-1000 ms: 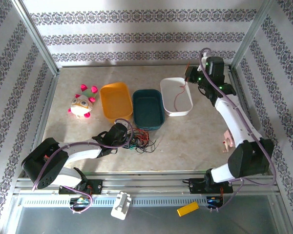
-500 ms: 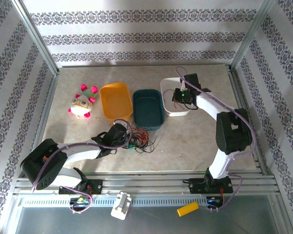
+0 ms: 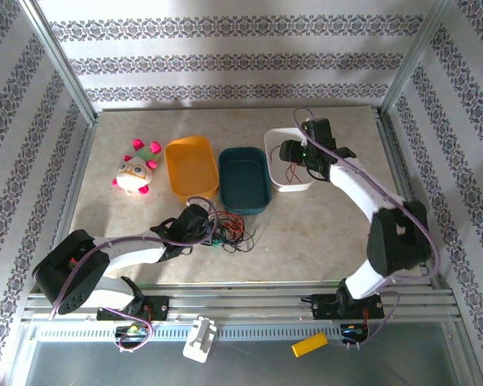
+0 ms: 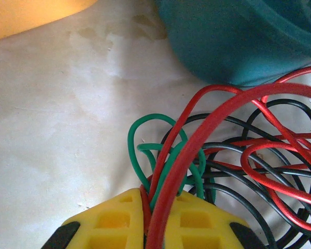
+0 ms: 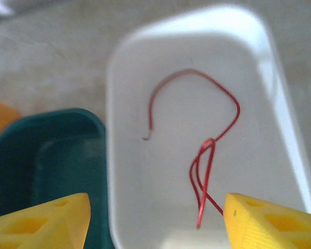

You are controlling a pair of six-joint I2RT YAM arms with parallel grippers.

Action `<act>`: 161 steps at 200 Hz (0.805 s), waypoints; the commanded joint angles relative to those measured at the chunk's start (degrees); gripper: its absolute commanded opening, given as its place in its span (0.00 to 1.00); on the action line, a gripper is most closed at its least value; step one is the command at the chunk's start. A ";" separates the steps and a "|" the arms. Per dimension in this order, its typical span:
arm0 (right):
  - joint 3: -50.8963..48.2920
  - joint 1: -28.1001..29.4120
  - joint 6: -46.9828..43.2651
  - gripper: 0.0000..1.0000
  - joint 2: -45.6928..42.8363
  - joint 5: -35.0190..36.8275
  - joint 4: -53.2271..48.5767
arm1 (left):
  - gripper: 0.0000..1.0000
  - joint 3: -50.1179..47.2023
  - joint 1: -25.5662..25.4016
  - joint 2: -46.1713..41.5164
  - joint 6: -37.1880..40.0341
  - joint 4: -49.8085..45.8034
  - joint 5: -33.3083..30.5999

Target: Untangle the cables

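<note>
1. Cable (image 5: 218, 94), red, lies in the white tray (image 5: 120, 67); right gripper (image 5: 154, 213) hangs above it, jaws apart. I'd lift straight clear.
2. Left gripper (image 4: 147, 220) is clamped on the bundle (image 4: 233, 155) on the desk (image 3: 322, 233); I'd hold firm.

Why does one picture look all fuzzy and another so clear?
Right wrist view: out of focus throughout, the white tray glaring bright, the red cable in it soft-edged. Left wrist view: the cables sharp up close, the teal tray behind them a little soft. Top external view: evenly lit, no strong shadows.
</note>
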 commanded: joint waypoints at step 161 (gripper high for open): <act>-21.85 31.23 3.62 0.59 -5.15 -7.85 9.62 | 0.00 -0.18 -1.17 1.30 0.07 -1.77 -1.59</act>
